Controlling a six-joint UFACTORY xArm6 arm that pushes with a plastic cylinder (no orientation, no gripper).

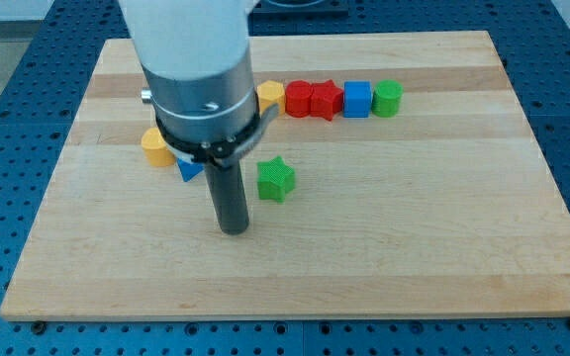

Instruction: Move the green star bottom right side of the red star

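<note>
The green star [276, 179] lies near the middle of the wooden board [414, 247]. The red star [327, 99] sits in a row of blocks near the view's top, up and to the right of the green star. My tip [234, 230] rests on the board just left of and below the green star, a small gap apart from it. The arm's white and grey body hides part of the board above the tip.
The row at the view's top holds a yellow block [270, 96], a red block [298, 99], the red star, a blue cube [357, 99] and a green cylinder [388, 98]. A yellow block [153, 146] and a blue triangle [189, 169] sit left of the rod.
</note>
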